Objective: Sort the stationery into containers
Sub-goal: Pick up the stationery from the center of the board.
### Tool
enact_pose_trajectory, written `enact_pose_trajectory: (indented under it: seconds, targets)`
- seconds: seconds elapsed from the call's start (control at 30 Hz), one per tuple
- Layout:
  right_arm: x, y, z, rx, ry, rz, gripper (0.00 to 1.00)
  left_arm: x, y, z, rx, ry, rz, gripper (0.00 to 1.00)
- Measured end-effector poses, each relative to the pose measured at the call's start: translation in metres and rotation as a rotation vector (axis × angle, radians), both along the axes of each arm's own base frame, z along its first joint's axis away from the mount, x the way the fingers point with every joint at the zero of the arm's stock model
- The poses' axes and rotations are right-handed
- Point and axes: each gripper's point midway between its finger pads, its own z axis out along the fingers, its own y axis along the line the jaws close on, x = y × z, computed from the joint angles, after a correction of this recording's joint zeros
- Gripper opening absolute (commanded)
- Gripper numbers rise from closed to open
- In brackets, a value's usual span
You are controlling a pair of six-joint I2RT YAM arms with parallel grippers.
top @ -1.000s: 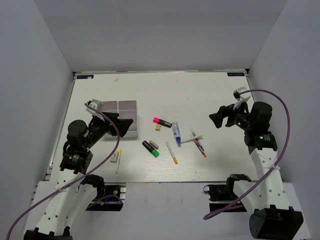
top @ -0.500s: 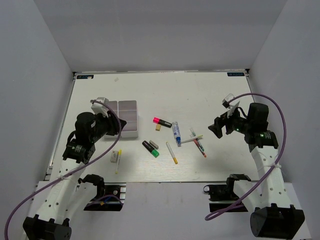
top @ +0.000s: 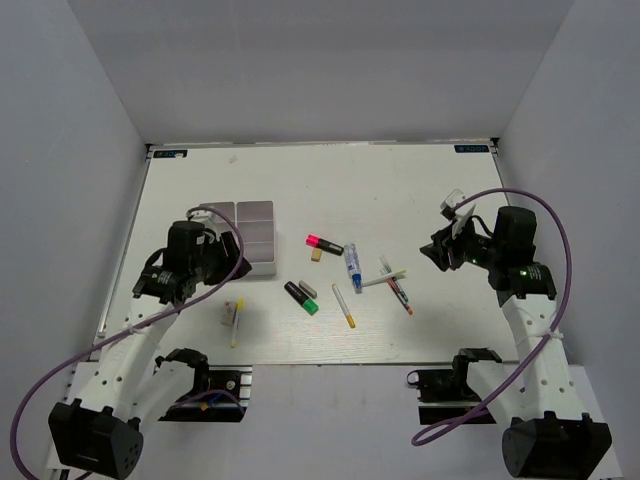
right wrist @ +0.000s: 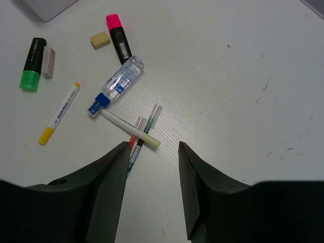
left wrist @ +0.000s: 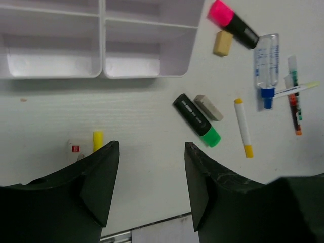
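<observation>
A: Either claw holding anything?
B: No. The left gripper (left wrist: 150, 152) and right gripper (right wrist: 152, 152) both gape empty. The green highlighter (left wrist: 196, 121) lies loose near the white boxes (left wrist: 103, 35), and the crossed pens (right wrist: 135, 132) sit under the right one, which is probably lining up a pick.

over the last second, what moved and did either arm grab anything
The left pincer drew back off the containers toward the near-left, open and empty. The right pincer shifted slightly toward the near edge, also open. Nothing was taken or let go; the stationery and containers stayed put.
</observation>
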Motion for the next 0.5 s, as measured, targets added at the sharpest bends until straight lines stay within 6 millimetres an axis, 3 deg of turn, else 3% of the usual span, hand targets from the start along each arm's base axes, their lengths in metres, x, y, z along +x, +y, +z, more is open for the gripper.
enact_pose_trajectory:
  seconds: [0.27,0.5]
  targets:
    - [0.001,0.007,0.005,0.022,-0.063,0.05,0.53,-0.019,0.019,-0.044,0.08,0.257,0.141,0.62]
    - [-0.002,0.014,-0.009,0.039,-0.067,0.098,0.54,-0.034,0.038,-0.063,0.157,0.375,0.265,0.61]
